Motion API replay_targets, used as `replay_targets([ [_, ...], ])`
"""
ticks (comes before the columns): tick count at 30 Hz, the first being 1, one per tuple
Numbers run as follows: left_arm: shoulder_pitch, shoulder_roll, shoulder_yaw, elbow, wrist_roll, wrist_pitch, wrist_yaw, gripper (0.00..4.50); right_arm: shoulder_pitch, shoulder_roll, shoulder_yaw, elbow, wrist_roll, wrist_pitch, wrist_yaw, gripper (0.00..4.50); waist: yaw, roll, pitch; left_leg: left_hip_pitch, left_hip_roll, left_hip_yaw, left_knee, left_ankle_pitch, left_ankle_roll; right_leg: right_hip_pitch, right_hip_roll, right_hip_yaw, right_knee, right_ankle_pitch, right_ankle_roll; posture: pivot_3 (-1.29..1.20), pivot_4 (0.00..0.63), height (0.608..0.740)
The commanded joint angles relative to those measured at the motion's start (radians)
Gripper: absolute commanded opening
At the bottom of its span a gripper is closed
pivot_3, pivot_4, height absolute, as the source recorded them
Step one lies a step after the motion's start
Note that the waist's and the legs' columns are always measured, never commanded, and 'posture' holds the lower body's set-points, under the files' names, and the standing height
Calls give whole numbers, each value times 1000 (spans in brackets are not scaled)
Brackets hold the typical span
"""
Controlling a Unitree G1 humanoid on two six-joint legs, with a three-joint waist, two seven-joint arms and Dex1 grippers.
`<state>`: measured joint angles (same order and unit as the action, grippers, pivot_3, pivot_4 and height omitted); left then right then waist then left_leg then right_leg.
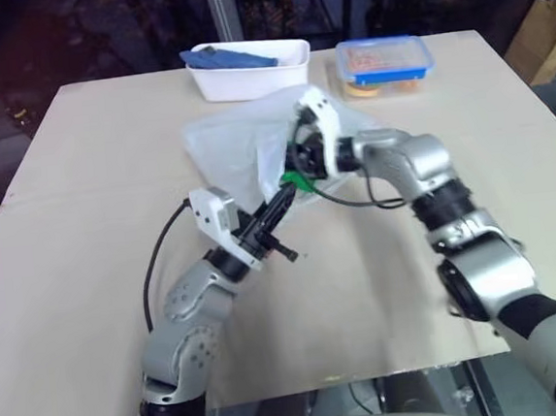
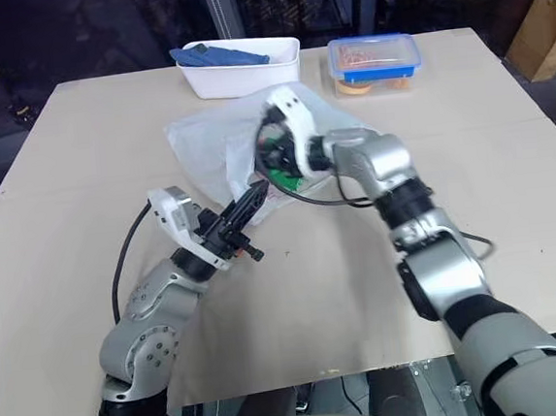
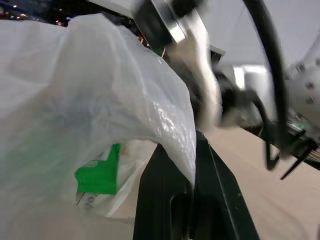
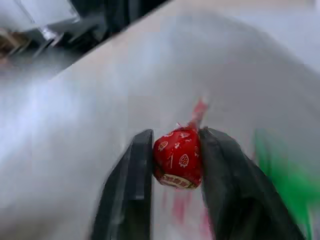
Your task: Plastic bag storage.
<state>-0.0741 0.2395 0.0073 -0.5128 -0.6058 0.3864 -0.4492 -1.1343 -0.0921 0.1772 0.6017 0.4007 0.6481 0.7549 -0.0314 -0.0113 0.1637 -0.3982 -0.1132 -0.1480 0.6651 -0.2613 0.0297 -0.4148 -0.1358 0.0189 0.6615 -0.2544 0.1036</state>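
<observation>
Plastic bag [image 1: 239,148]: translucent white crinkly film, pinched by the closed left tool [image 3: 192,165]. Right wrist view shows the right tool [image 4: 176,155] clamping a red wrapped sweet [image 4: 178,157].

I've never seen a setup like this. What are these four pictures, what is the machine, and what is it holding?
It is a humanoid robot with two arms, each ending in two black fingers. The two wide pictures come from cameras in its head, looking down over a tan table. The other two come from a camera on each wrist, looking along that arm's fingers.

On the table lie a plastic bag, and at the far edge a white tub with something blue in it and a blue-lidded box of food. Something green shows through the bag.

The left gripper is shut on the bag's edge, holding it up. The right gripper holds a small red wrapped sweet between its fingers, right at the bag.
</observation>
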Motion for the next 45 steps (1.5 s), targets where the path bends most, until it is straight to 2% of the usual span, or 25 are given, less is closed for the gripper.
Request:
replay_targets([
  [1, -4, -12, 6, -51, 19, -32, 30, 0, -9, -2, -42, 63, -40, -75, -12, 3139, 8, 0, 0, 0, -1, 0, 0, 0, 0, 0, -1, 0, 0, 0, 0, 0, 150, 740],
  [3, -1, -13, 10, -49, 27, -39, 37, 0, 14, -18, -38, 54, -55, -71, 6, 4171, 12, 0, 0, 0, -2, 0, 1, 0, 0, 0, -2, 0, 0, 0, 0, 0, 150, 740],
  [4, 1, -13, 12, -47, 28, -41, 39, 0, 35, -35, -32, 29, -55, -53, 31, 4445, 14, 0, 0, 0, -2, 0, 1, 0, 0, 0, -2, 0, 0, 0, 0, 0, 150, 740],
  [6, 4, -14, 12, -44, 30, -46, 40, 0, 85, -86, -13, -48, -48, -3, 94, 4445, 14, 0, 0, 0, -1, 0, 1, 0, 0, 0, -1, 0, 0, 0, 0, 0, 150, 740],
  [10, 1, -12, 18, -29, 32, -52, 39, 0, 227, -268, 24, -295, -17, 108, 245, 4445, 18, 0, 0, -1, -1, 1, 0, 0, 0, 0, -1, 0, 0, 0, 0, 0, 150, 740],
  [15, -12, -7, 34, -1, 30, -54, 28, 0, 399, -519, -7, -583, 60, 189, 406, 4445, 16, 0, 0, -1, -1, 2, 0, 0, 1, 0, -1, 0, 0, 0, 0, 0, 150, 740],
  [18, -22, -3, 36, 12, 30, -54, 20, 0, 480, -638, -30, -663, 76, 217, 435, 4445, 19, 0, 0, -1, 0, 2, 0, 0, 1, 0, -1, 0, 0, 0, 0, 0, 150, 740],
  [20, -27, -3, 38, 18, 28, -53, 18, 0, 500, -654, -59, -632, 37, 198, 360, 4445, 17, 0, 0, -1, 0, 3, 0, -1, 1, 0, -1, 0, 0, 0, 0, 0, 150, 740],
  [24, -38, -3, 37, 27, 27, -52, 13, 0, 479, -655, -78, -446, -143, 40, 141, 4445, 22, 0, 0, 1, 0, 4, 1, 0, 1, 1, -1, 1, 1, 1, 1, 0, 150, 740],
  [27, -40, -2, 38, 28, 26, -49, 8, 0, 439, -636, -94, -362, -192, -34, 64, 4445, 22, 0, 0, 0, -1, 4, 1, 0, 1, 1, -1, 2, 1, 1, 1, 0, 150, 740],
  [35, -45, 3, 40, 32, 29, -46, 3, 0, 374, -531, -101, -268, -239, -151, -16, 4445, 19, 0, 0, 0, 0, 4, 0, 0, 1, 0, -1, 2, 0, 1, 1, 0, 150, 740],
  [40, -45, 2, 38, 32, 34, -49, 6, 0, 387, -502, -108, -289, -206, -140, 46, 4445, 22, 0, 0, 0, -1, 3, 1, 0, 1, 0, -1, 2, 0, 1, 1, 0, 150, 740],
  [41, -45, 2, 38, 32, 35, -49, 7, 0, 389, -504, -111, -287, -208, -140, 49, 3940, 22, 0, 0, 0, -1, 3, 1, 0, 1, 0, -1, 2, 0, 1, 1, 0, 150, 740],
  [42, -45, 2, 39, 32, 35, -50, 8, 0, 389, -510, -115, -281, -212, -146, 51, 3646, 21, 0, 0, 0, -1, 3, 1, 0, 1, 0, -1, 2, 0, 1, 1, 0, 150, 740],
  [45, -46, 2, 40, 34, 37, -52, 7, 0, 385, -520, -131, -272, -212, -148, 50, 2126, 21, 0, 0, 0, -1, 3, 1, 0, 1, 0, -1, 2, 0, 1, 1, 0, 150, 740],
])
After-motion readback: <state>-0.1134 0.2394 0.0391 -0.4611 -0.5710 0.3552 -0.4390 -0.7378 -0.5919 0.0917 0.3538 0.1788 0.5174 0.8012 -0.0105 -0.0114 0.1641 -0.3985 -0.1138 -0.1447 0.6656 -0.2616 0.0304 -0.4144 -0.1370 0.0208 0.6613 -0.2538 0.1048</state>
